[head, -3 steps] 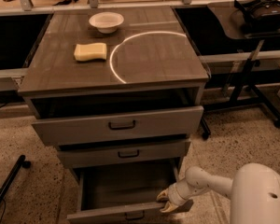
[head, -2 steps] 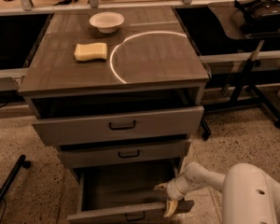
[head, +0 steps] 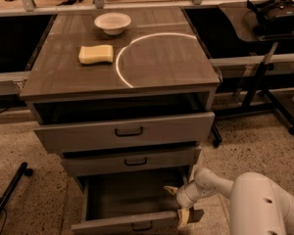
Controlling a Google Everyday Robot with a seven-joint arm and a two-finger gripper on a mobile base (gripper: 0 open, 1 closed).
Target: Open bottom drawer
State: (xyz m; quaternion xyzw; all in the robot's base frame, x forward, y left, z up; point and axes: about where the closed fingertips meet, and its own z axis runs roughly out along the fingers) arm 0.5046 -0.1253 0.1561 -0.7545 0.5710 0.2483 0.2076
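- The bottom drawer [head: 122,223] stands pulled well out from the foot of the cabinet [head: 122,93] — the task looks nearly done.
- The tool [head: 177,204] sits low at the cabinet's right front, by the drawer's right end, spread wide and clamping nothing.
- Risk: a finger could snag the front panel on withdrawal — skewing the drawer.

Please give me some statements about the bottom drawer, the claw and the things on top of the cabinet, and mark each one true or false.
1. The bottom drawer is pulled far out. True.
2. The claw is at the left end of that drawer. False: it is at the right end, by the front panel.
3. A white bowl and a yellow sponge are on the cabinet top. True.
4. The sponge lies inside the bowl. False: it lies apart from it, nearer the cabinet's front edge.
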